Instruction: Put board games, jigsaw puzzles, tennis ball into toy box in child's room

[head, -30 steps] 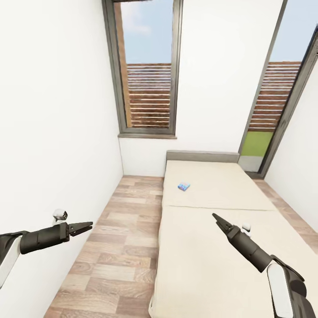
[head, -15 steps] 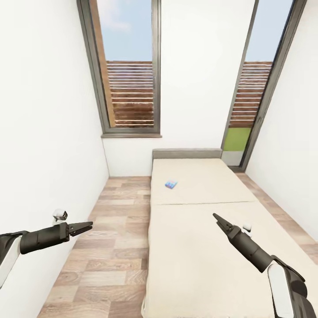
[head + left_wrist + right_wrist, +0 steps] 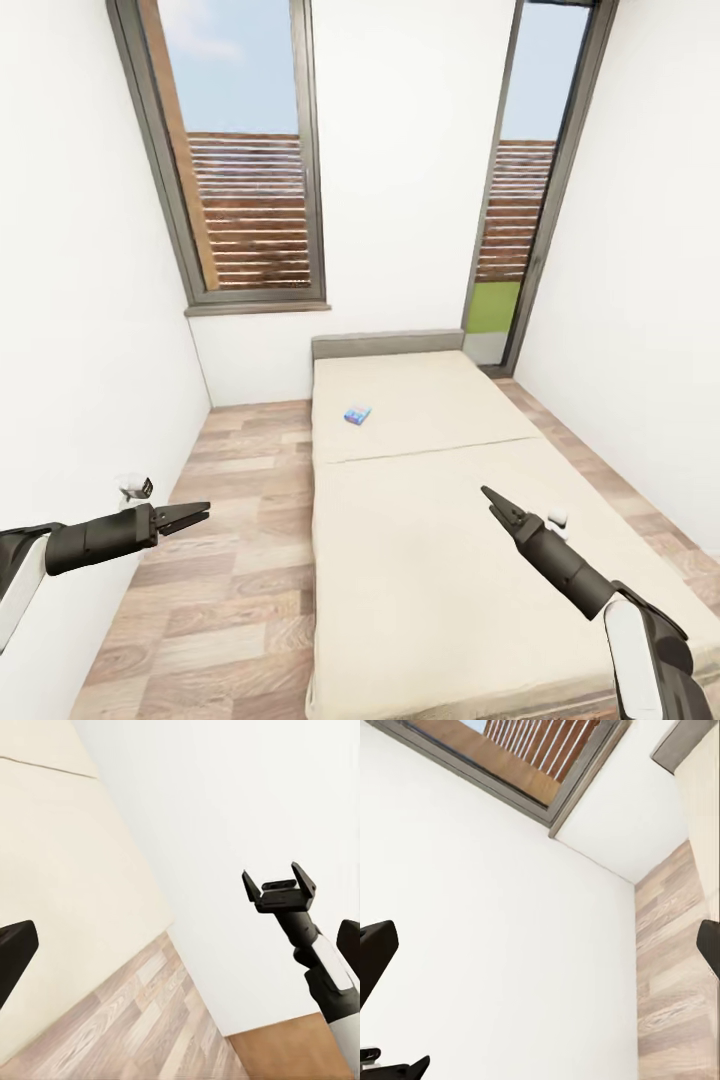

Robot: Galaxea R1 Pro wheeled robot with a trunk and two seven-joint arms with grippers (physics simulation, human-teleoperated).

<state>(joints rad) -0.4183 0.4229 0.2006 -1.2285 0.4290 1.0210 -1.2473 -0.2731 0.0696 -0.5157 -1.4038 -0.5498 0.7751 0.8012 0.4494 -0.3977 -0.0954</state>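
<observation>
A small blue board game [image 3: 357, 414] lies flat on the far section of the beige bed [image 3: 440, 580], near its left edge. My left gripper [image 3: 197, 514] hangs open over the wood floor to the left of the bed, holding nothing. Over the near section of the mattress my right gripper [image 3: 489, 496] is open and empty; in the left wrist view the right gripper [image 3: 276, 873] has its two fingers spread apart. Both grippers are well short of the blue box. The table, the toy box, the jigsaw puzzles and the tennis ball are out of view.
A strip of wood-plank floor [image 3: 240, 500] runs between the white left wall [image 3: 80, 330] and the bed. The grey headboard [image 3: 385, 343] stands against the far wall under two tall dark-framed windows [image 3: 250, 200]. A white wall [image 3: 640, 300] closes the right side.
The whole picture has slid to the left, so the camera has turned to the right. Both arms keep the same pose in the view, and the blue box stays where it was on the bed.
</observation>
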